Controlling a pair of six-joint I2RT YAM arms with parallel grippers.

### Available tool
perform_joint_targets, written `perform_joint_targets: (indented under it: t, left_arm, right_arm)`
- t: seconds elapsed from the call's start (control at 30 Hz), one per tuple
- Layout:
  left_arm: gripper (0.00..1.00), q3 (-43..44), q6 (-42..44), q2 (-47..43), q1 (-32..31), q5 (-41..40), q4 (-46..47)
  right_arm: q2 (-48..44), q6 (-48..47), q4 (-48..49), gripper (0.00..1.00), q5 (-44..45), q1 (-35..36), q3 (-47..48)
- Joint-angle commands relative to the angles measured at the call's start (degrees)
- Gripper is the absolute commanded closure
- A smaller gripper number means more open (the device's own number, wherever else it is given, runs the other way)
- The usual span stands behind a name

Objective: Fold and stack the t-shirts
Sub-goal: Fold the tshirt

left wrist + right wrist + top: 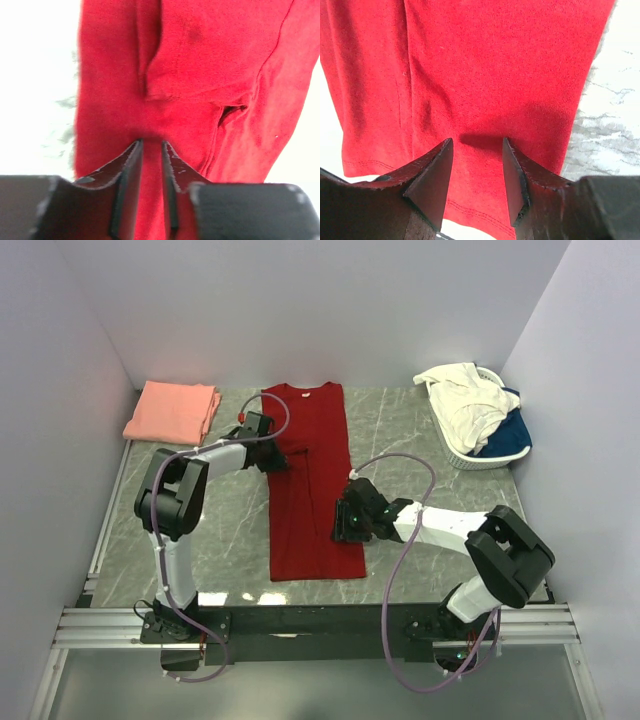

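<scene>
Item one: red t-shirt (310, 490), folded into a long strip, flat at mid-worktop (230, 530). I read my left claw (150, 150) at its left edge by the sleeve, jaws narrow, red cloth in the gap; pinched or not, I cannot tell. Right claw (477, 155) over the right edge near the hem, jaws apart, holding nothing. Pink t-shirt (172, 410), folded, far left corner. Basket (480, 462), far right, holding cream-white t-shirt (465, 400) and blue t-shirt (505, 435).

You've got the red tee (310, 480) flat at ctr of the table (400, 430), both sides folded in to a long narrow strip, neck at the far end, hem nearest the arms. Salmon pink tee (172, 411) sits folded at far L corner. Cream-white tee (462, 400) & blue tee (505, 432) lie crumpled in the basket (480, 461), far R
</scene>
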Motion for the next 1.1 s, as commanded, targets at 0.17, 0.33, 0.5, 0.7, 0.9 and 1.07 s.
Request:
perform_joint_targets:
  t: [0.17,0.33,0.5,0.7,0.9,1.07]
  left_arm:
    - [0.64,-10.83,1.96,-19.49,0.36,0.19,-1.71]
    - [0.64,-24.80,-1.82,-32.61,0.19,-1.13,-2.50]
    - [0.68,-34.94,-5.69,-45.44,-3.31,-3.24,-6.36]
    - [0.69,-44.34,-14.30,-56.08,-9.12,-7.37,-12.25]
    - [0.69,-50.41,-21.51,-63.65,-14.30,-8.08,-13.75]
    - [0.69,-52.88,-25.20,-63.83,-19.13,-8.61,-13.67]
  right_arm:
    - [-11.03,-0.11,-4.21,0.48,-0.57,-0.28,-1.12]
    - [-17.81,1.73,-5.36,0.48,-1.80,-0.20,-7.10]
    - [-22.55,3.58,-5.45,0.48,-3.39,-0.28,-12.89]
    - [-26.95,5.08,-5.88,0.48,-4.62,-0.29,-16.60]
    - [-27.75,5.96,-4.92,0.48,-6.19,-0.20,-19.06]
    - [-27.04,6.40,-4.65,0.48,-6.46,-0.28,-19.85]
